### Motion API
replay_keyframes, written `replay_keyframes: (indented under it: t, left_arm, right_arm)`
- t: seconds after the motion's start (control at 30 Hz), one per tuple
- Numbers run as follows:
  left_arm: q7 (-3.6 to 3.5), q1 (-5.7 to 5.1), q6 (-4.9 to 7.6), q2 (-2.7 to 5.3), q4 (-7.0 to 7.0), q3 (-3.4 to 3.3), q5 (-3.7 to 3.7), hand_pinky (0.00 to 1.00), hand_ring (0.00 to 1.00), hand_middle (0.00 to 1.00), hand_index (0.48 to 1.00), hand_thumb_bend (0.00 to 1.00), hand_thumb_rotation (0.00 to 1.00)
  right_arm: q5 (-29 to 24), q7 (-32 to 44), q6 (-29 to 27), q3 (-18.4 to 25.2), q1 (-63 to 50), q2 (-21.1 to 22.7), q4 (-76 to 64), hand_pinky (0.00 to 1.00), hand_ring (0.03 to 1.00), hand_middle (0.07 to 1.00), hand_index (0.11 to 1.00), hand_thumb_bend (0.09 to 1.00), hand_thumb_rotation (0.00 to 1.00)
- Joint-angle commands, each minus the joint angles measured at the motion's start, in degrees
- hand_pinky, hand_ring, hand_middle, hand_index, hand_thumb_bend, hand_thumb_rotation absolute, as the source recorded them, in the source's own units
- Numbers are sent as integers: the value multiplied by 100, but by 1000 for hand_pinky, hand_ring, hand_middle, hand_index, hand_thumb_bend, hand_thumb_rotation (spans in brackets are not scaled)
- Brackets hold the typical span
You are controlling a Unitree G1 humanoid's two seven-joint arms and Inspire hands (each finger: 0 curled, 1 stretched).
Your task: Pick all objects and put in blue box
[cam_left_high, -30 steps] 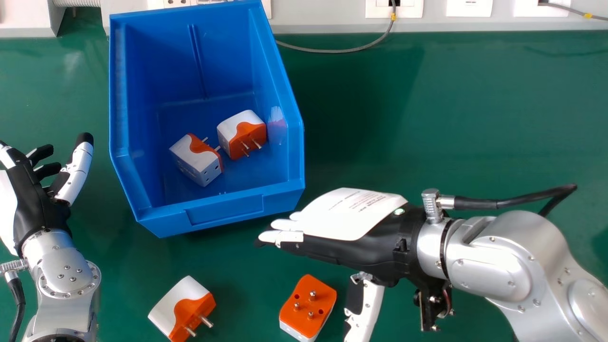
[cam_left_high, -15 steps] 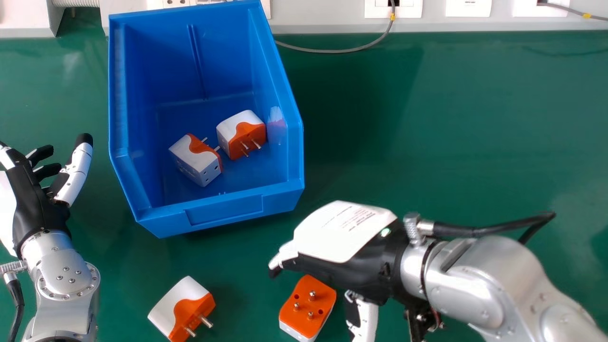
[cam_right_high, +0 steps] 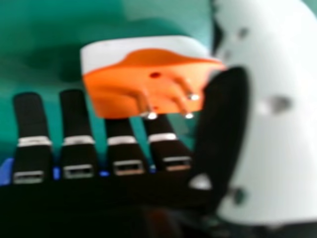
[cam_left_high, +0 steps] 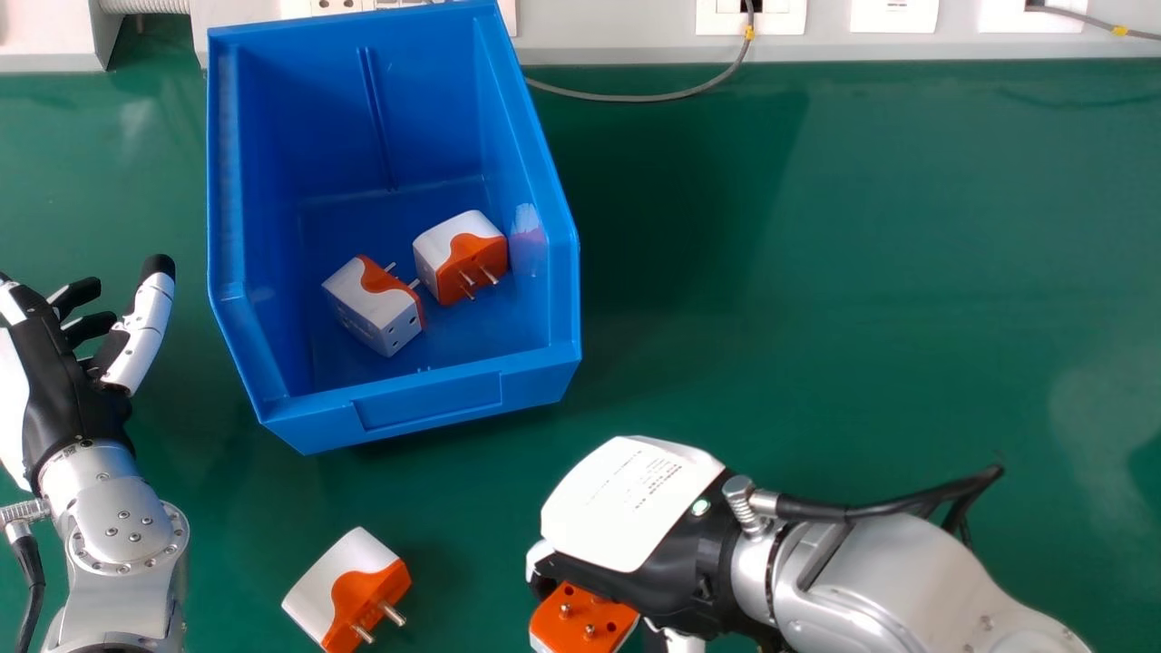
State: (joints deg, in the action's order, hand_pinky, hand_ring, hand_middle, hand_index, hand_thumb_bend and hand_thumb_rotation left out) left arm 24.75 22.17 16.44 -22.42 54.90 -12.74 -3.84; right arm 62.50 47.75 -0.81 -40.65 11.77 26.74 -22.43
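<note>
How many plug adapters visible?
4. Left adapter and right adapter in the blue box, third adapter on the table in front of it, fourth adapter partly under the right hand. More could hide behind that arm.

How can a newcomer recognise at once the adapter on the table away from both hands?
Find the blue box on the table. Between it and the robot, left of the right hand, lies a white and orange adapter, two pins pointing to the head view's lower right. Unlike the two adapters inside the box and the one at the right hand, it lies alone.
</note>
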Motion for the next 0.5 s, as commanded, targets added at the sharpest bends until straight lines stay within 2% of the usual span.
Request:
replay_keyframes:
  t: [0.0,0.03,0.1,0.17,0.27,0.3,0.33,0.37,0.43,0.47]
  left_arm:
    - [-34,-37,-31,-13,-25,-15,4,587,739,812,873,637,537]
    - [-31,-42,-33,-14,-33,-11,-3,587,738,812,872,637,537]
    - [-24,-56,-36,-15,-53,-8,-11,586,738,812,872,637,537]
    - [-20,-62,-35,-16,-58,-8,-14,586,737,812,872,636,537]
    - [-21,-60,-49,-17,-70,-4,-17,586,737,812,872,636,537]
    - [-19,-59,-50,-18,-65,-2,-19,586,737,812,872,636,537]
    - [-19,-61,-50,-18,-65,-2,-19,586,737,812,872,636,537]
    - [-18,-65,-53,-14,-74,-2,-18,586,737,812,872,636,537]
    - [-21,-71,-54,-8,-87,-7,-9,586,737,812,872,636,537]
    - [-25,-72,-57,-7,-92,-9,-5,585,736,813,872,636,536]
  right_arm:
    - [157,-167,-129,-25,-53,-62,-22,576,698,771,765,683,354]
    - [187,-219,-173,-34,-74,-81,5,560,688,763,762,701,410]
    - [139,-346,-243,-31,-119,-154,131,553,684,758,760,706,429]
    - [48,-500,-338,-10,-148,-207,269,547,679,752,758,707,439]
    - [-215,-1115,-712,43,-160,-221,628,535,670,744,756,696,426]
    - [-280,-1329,-843,68,-160,-217,732,500,639,721,742,681,351]
    - [-326,-1524,-964,89,-157,-208,822,500,639,721,742,681,351]
    - [-352,-1705,-1074,107,-150,-193,897,466,606,696,723,674,280]
    - [-394,-1911,-1209,151,-136,-176,989,466,606,696,723,674,280]
    - [-425,-1962,-1253,174,-128,-178,1024,433,573,670,677,642,248]
